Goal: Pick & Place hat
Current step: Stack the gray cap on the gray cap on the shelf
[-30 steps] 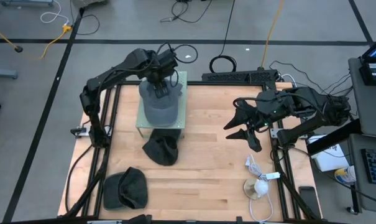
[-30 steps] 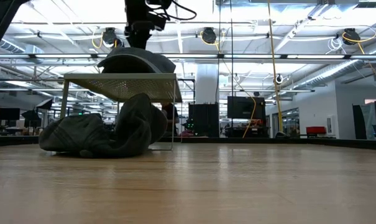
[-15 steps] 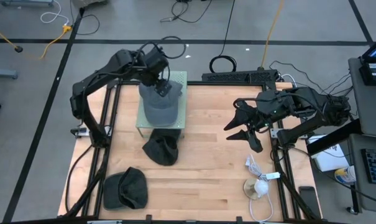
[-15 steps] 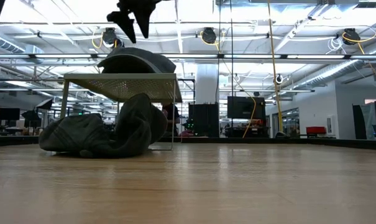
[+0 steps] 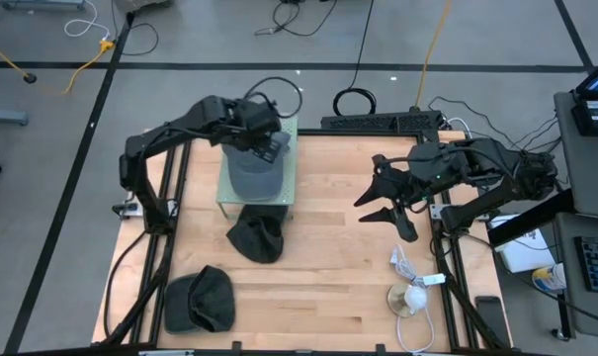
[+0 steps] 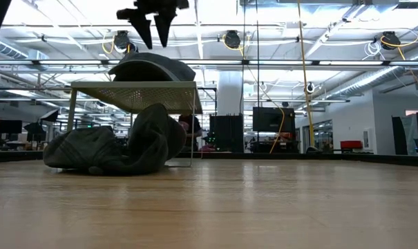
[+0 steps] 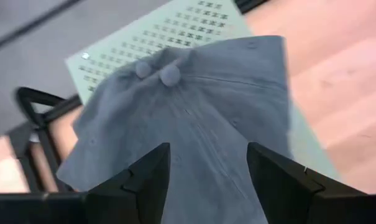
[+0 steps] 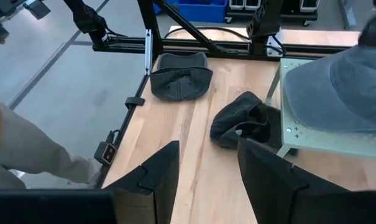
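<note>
We find the grey fabric baseball cap (image 5: 253,170) lying crown-up on the pale green perforated metal stand (image 5: 287,188), which sits at the far side of the light wooden table (image 5: 328,267). In the low view the cap (image 6: 152,69) rests squarely on the raised platform (image 6: 136,87), with nothing gripping it. We judge that it has been delivered to its place and that the platform is the intended drop point.

The left gripper (image 5: 266,144) hangs above the cap, clear of the fabric, its fingers spread apart and empty; the low view shows the two dark fingertips (image 6: 141,28) pointing down, well above the crown. The left wrist view confirms this: both fingers (image 7: 147,174) frame the cap (image 7: 194,124) below without touching it.

The cap is soft cloth with stitched panel seams and a small button at the crown (image 7: 169,75); its surface lies smooth, with the brim flat on the platform.

Two further dark crumpled fabric hats remain on the table: one (image 5: 256,237) bunched against the near foot of the stand, one (image 5: 200,299) lying at the near left corner. We judge these to be waiting for later picks.

The right gripper (image 5: 385,203) waits over the right part of the table, fingers apart and holding nothing. A coiled white cable (image 5: 412,287) lies near the table's right edge, away from the work.
</note>
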`<state>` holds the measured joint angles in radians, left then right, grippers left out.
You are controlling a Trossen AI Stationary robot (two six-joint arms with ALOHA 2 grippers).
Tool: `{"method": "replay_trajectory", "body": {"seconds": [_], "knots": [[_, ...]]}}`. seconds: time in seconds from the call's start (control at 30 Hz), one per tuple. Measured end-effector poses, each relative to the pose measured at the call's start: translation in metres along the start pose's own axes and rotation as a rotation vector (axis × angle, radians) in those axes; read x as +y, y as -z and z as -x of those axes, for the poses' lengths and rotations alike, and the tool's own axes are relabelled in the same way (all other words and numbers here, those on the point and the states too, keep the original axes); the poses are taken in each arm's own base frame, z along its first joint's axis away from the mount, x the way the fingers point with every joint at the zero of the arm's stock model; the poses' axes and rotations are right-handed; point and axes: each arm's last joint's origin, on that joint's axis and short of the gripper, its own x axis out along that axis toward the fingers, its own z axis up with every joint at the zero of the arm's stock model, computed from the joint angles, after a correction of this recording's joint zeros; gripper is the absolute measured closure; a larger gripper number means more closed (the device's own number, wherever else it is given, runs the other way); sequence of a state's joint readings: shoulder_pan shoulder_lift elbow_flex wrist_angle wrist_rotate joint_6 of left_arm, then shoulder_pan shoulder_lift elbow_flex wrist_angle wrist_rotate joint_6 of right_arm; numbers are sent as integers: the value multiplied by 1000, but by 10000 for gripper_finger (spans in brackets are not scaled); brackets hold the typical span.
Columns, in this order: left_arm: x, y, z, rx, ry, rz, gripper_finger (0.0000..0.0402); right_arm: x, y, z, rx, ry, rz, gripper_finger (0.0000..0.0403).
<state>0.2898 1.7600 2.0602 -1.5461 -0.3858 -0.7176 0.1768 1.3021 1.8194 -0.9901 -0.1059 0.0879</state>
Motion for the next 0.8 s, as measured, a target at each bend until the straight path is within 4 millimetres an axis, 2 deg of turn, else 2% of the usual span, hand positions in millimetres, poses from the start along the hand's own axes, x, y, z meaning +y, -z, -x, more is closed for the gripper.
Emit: {"method": "replay_trajectory", "body": {"seconds": [0.1,0.27,0.5,0.63,0.8], "knots": [[-9,-4,-16,-12,-65,-12,199,0,-1,-1,-4,-1,21,245],[-23,-7,-47,62,-124,-20,225,0,-3,-2,-23,-3,25,245],[-45,-1,-83,232,-99,-56,268,1,-4,-2,-30,-7,26,245],[-55,5,-88,267,-82,-76,296,3,-3,-3,-29,-15,31,245],[-61,11,-82,266,-69,-56,332,5,-3,-3,-27,-25,37,245]]}}
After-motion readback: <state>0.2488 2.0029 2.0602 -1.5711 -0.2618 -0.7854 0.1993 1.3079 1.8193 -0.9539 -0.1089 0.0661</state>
